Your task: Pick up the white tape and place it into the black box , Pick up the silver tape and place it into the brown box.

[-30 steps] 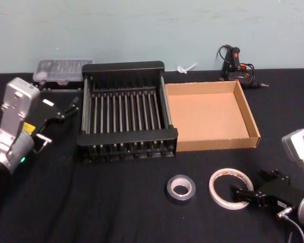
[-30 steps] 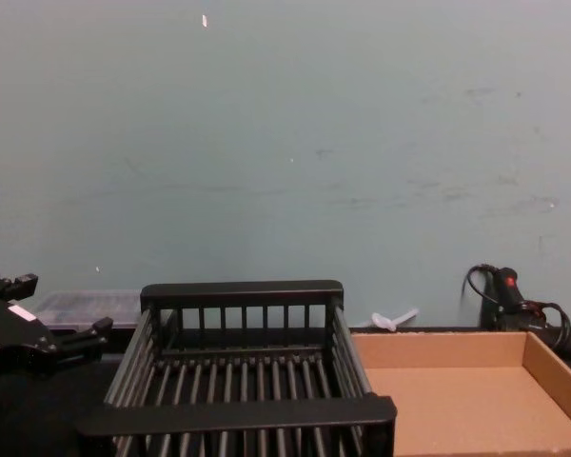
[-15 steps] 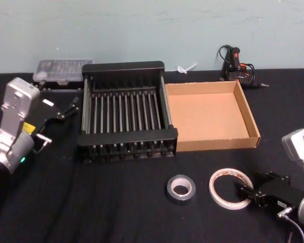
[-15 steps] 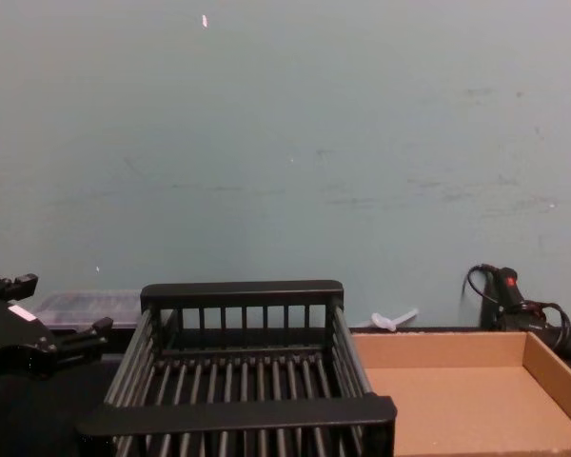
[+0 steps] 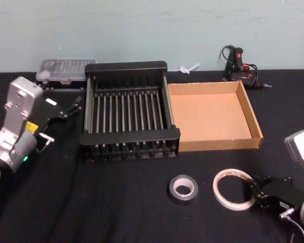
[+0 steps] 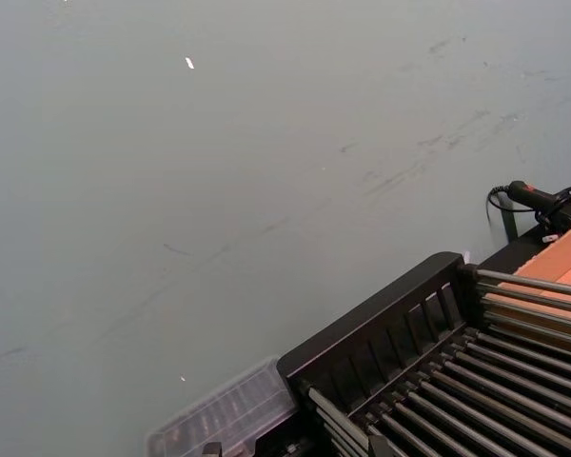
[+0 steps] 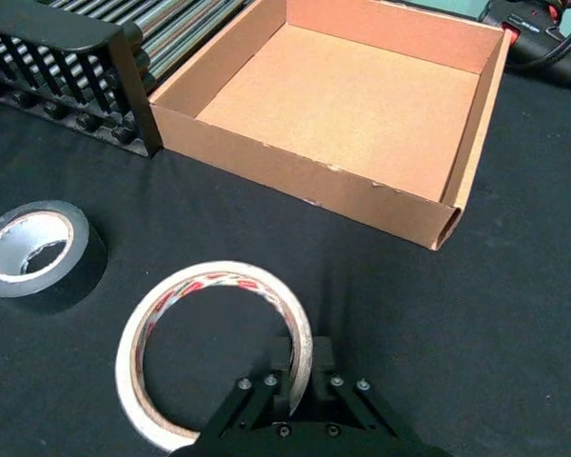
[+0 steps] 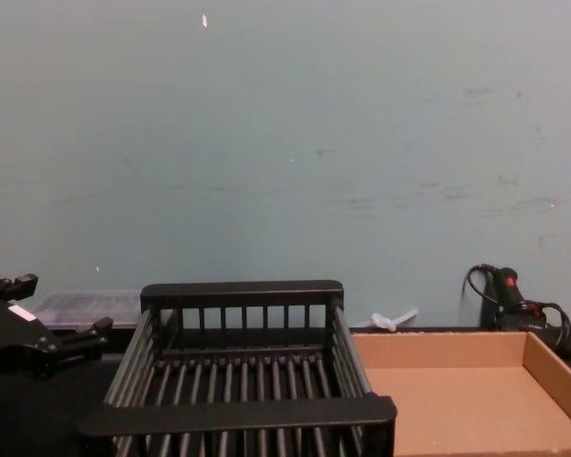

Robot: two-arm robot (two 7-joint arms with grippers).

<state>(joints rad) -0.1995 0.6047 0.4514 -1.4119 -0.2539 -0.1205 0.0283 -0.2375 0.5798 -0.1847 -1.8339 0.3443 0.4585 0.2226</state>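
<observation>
One whitish translucent white tape ring [image 5: 233,189], near right on the black desk [image 5: 116,202], its rim pinched by the right hand [image 7: 302,379]. One dark grey silver tape roll [image 5: 182,189] just left. Behind: one slatted black box [image 5: 128,114], one tan cardboard brown box [image 5: 211,114]. Left hand [image 5: 66,112] spread, far left.

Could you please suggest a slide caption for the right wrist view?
Right gripper closed on the near rim of the white tape, with the silver tape beside it and the brown box beyond.
</observation>
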